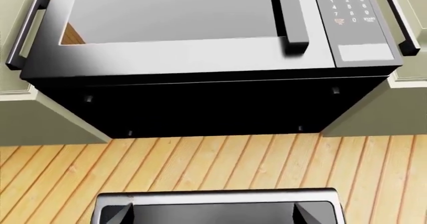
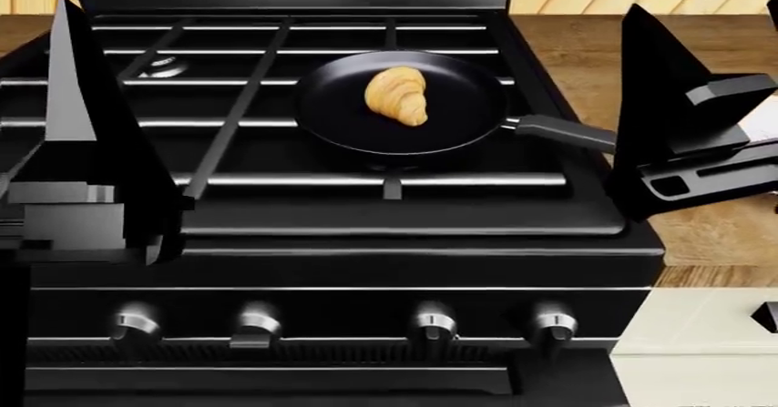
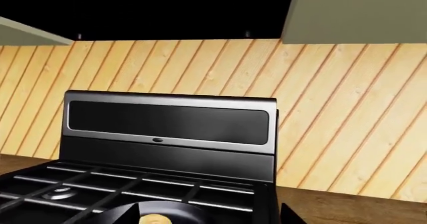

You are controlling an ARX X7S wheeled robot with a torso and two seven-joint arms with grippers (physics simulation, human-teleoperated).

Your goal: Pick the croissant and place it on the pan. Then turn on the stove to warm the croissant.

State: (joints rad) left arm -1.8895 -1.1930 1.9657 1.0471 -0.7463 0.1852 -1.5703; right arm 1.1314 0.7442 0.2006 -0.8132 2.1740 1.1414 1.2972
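While we look down from the head, the closest things are the silver knobs (image 2: 258, 323) along the front of the stove (image 2: 364, 216). Four of them show, all in a row, with a long bar below them. A pale cabinet (image 2: 693, 334) sits just right of the stove front.

Our left gripper (image 2: 86, 166) hangs over the near left side of the stove and hides part of the grates (image 2: 231, 106) there. Our right gripper (image 2: 693, 143) hangs over the wooden counter (image 2: 571, 56) just right of the stove. It hides a bit of the counter and the stove's right edge. We see only dark shapes of both, so we cannot tell if the fingers are apart or together.

Farther back, the pan (image 2: 475, 88) rests on the grates, a bit right of the middle. Its long handle (image 2: 566, 132) points right and near, toward our right gripper, but does not touch it. The croissant (image 2: 398, 95) lies inside the pan, close to its middle. Nothing else is in the pan. A round burner (image 2: 164, 66) shows under the grates at the far left.

Past that stands the stove's back panel (image 3: 170, 121), silver at the rim and dark inside. Behind it is a wall of slanted wood planks (image 3: 347, 114). Up above hangs a black microwave (image 1: 200, 48) with a keypad (image 1: 350, 8), set between pale green cabinets (image 1: 40, 114).
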